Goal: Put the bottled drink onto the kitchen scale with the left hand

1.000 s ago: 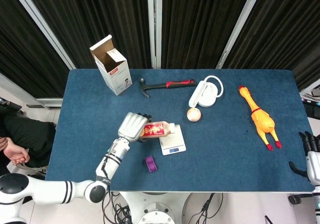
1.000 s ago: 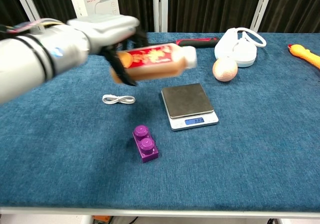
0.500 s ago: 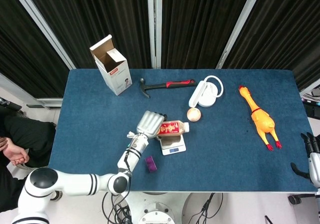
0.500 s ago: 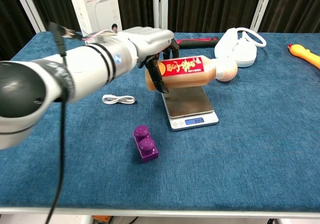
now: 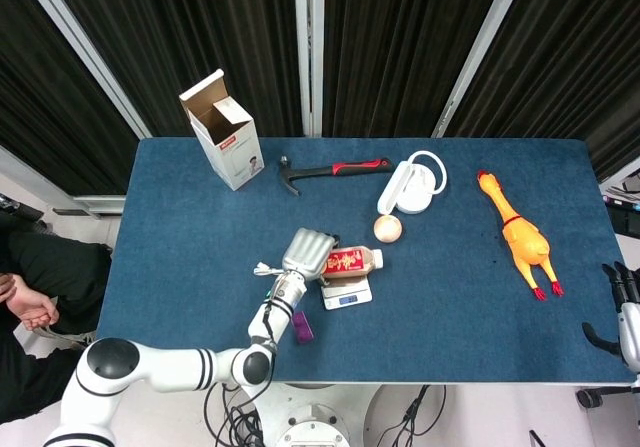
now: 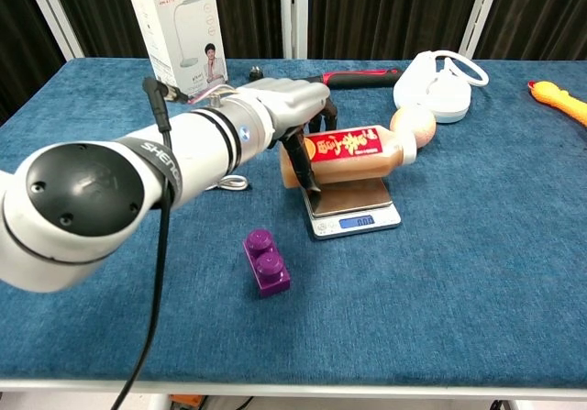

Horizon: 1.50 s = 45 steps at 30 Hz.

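Near the bench's (image 5: 180,217) far-left corner stands an open white carton (image 5: 223,129); its chest-view face shows a desk lamp, a small portrait and a red logo, the print too small to read. A white cable (image 6: 231,182) lies partly behind the forearm. Toward the near edge sits a purple brick (image 6: 266,262). The left hand (image 6: 292,107) has its fingers (image 6: 303,158) wrapped around the base of the bottled drink (image 6: 348,153), which lies on its side, cap to the right, over the kitchen scale (image 6: 353,210); whether it rests on the platform cannot be told. Its red label carries yellow script, unreadable. The scale display seems to read 0.00. Just beyond the cap sits a pale ball (image 5: 387,228). Along the far edge lie a hammer (image 5: 335,170) and a white lamp (image 5: 413,186). A rubber chicken (image 5: 518,235) lies toward the right edge. The right hand (image 5: 626,312) hangs beyond the near-right corner; its fingers' state cannot be told.
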Motion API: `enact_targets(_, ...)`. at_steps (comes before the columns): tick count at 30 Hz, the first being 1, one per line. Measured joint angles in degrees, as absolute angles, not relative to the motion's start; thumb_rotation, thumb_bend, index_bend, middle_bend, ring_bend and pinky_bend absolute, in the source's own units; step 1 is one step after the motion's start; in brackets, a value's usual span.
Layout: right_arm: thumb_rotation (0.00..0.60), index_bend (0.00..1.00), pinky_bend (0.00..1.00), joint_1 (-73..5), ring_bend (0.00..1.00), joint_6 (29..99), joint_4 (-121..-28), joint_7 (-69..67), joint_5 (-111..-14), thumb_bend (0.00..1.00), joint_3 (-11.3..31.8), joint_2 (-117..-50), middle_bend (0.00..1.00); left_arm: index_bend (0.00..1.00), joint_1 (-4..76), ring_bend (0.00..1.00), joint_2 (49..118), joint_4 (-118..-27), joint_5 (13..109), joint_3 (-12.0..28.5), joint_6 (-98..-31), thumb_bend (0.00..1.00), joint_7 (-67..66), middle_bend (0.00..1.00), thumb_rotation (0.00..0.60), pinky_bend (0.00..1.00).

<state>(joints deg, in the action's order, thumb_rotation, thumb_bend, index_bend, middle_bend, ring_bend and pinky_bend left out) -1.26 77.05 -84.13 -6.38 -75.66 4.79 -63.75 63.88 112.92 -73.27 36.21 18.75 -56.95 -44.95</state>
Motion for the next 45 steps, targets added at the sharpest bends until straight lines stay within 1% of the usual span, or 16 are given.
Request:
enact_targets(3,0.600,0.00,0.00,-1.1,0.00,77.3,-83.9,-6.6,-75.5,0.17,4.9,-63.8,0.00,0.32,63.8,0.48,112.9,-73.1,36.5,18.4,-57.0,0.25,-44.7,0.45,0.600,0.64)
enact_targets(4,0.600,0.00,0.00,-1.1,0.00,77.4,-83.8,-6.6,-75.5,0.17,4.9,-63.8,0.00,0.28,63.7,0.45,112.8,-73.2,36.4,18.4,-56.9,0.24,-44.6,0.42,0.600,0.62)
enact_targets(5,0.600,0.00,0.00,-1.0,0.00,77.4,-83.7,-6.7,-75.4,0.17,4.9,-63.8,0.00,0.25,63.6,0.40,112.6,-73.3,36.2,18.4,-56.9,0.24,-44.7,0.39,0.600,0.58)
enact_targets(10,0.600,0.00,0.00,-1.0,0.00,77.4,-82.8,-7.1,-75.6,0.17,4.9,-64.2,0.00,0.20,63.4,0.24,110.8,-76.0,34.0,18.4,-56.1,0.21,-45.4,0.27,0.600,0.42)
enact_targets(14,0.600,0.00,0.00,-0.8,0.00,78.1,-81.8,-8.0,-75.9,0.17,5.1,-64.6,0.00,0.16,63.3,0.13,108.9,-79.0,32.2,18.0,-55.5,0.20,-46.2,0.21,0.600,0.30)
enact_targets(17,0.600,0.00,0.00,-0.6,0.00,78.5,-81.8,-8.0,-75.9,0.17,5.2,-64.6,0.00,0.13,63.1,0.10,107.5,-81.5,31.4,17.8,-55.7,0.19,-46.4,0.19,0.600,0.26)
enact_targets(22,0.600,0.00,0.00,-0.5,0.00,78.9,-82.5,-7.7,-76.1,0.17,5.2,-64.3,0.00,0.12,62.3,0.08,104.1,-88.0,30.9,17.4,-58.5,0.19,-47.1,0.18,0.600,0.24)
enact_targets(26,0.600,0.00,0.00,-0.5,0.00,79.4,-83.2,-7.3,-76.7,0.17,5.1,-64.1,0.00,0.12,60.2,0.08,99.2,-96.1,32.2,16.8,-64.0,0.19,-47.5,0.18,0.600,0.21)
enact_targets(29,0.600,0.00,0.00,-0.4,0.00,80.1,-83.7,-6.9,-77.8,0.17,4.9,-63.9,0.00,0.12,56.9,0.07,93.5,-103.3,35.9,15.6,-70.0,0.19,-46.4,0.18,0.600,0.16)
enact_targets(30,0.600,0.00,0.00,-0.4,0.00,80.4,-83.8,-6.8,-78.3,0.17,4.8,-63.9,0.00,0.12,55.4,0.07,91.3,-105.5,38.6,14.9,-72.1,0.19,-45.1,0.18,0.600,0.15)
enact_targets(32,0.600,0.00,0.00,-0.4,0.00,81.4,-84.0,-6.7,-79.9,0.17,4.5,-63.8,0.00,0.13,52.7,0.07,89.0,-107.1,44.0,13.4,-74.6,0.18,-42.2,0.18,0.600,0.12)
enact_targets(35,0.600,0.00,0.00,-0.2,0.00,83.9,-84.4,-6.8,-83.0,0.17,4.1,-63.6,0.00,0.13,46.8,0.07,86.1,-106.5,55.4,9.7,-79.3,0.17,-35.3,0.18,0.600,0.10)
enact_targets(36,0.600,0.00,0.00,-0.1,0.00,84.7,-84.5,-6.8,-83.9,0.17,4.0,-63.5,0.00,0.13,43.9,0.07,84.7,-105.3,60.3,7.7,-82.3,0.17,-31.8,0.18,0.600,0.10)
enact_targets(39,0.600,0.00,0.00,0.2,0.00,86.9,-85.4,-5.5,-85.4,0.17,3.8,-63.3,0.00,0.13,34.8,0.07,80.8,-100.5,70.8,1.9,-90.9,0.17,-22.3,0.18,0.600,0.10)
enact_targets(42,0.600,0.00,0.00,0.5,0.00,87.8,-86.8,-3.9,-85.9,0.17,3.6,-63.0,0.00,0.11,25.7,0.07,77.5,-93.3,75.9,-3.1,-97.1,0.16,-13.1,0.17,0.600,0.09)
enact_targets(45,0.600,0.00,0.00,1.1,0.00,88.4,-87.3,-3.2,-85.7,0.17,3.4,-62.8,0.00,0.11,18.5,0.07,75.2,-85.9,77.2,-6.3,-99.9,0.15,-6.4,0.17,0.600,0.09)
